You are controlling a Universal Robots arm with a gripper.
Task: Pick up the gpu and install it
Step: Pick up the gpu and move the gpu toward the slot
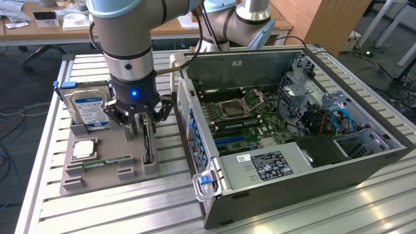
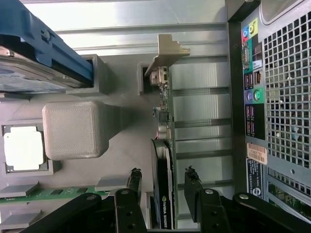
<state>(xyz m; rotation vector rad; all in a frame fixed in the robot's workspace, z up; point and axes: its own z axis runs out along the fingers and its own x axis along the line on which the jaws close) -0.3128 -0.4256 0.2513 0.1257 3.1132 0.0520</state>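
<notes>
The gripper (image 1: 143, 127) hangs low over the grey holder tray (image 1: 114, 144), its jaws spread wide and set astride the gpu (image 1: 148, 145). In the wrist view, two black fingers (image 2: 135, 184) flank the card (image 2: 163, 150), one on each face. A thin gap seems to remain on either side, though the angle makes contact hard to rule out, and nothing looks lifted. The gpu stands on edge in a slot along the tray's side nearest the computer case (image 1: 293, 122), with its round black cooler between the fingers and its silver bracket (image 2: 167, 53) at the end away from them. The tray holds four parts, one of each kind: the gpu, a blue-labelled hard drive (image 1: 89, 111) upright at the tray's far end, a square processor (image 1: 85, 148) lying flat near the tray's middle, and a narrow green memory stick (image 1: 101, 163) lying towards the tray's near end. One open case lies on its side just beside the tray, both on one slatted metal table (image 1: 130, 209).
</notes>
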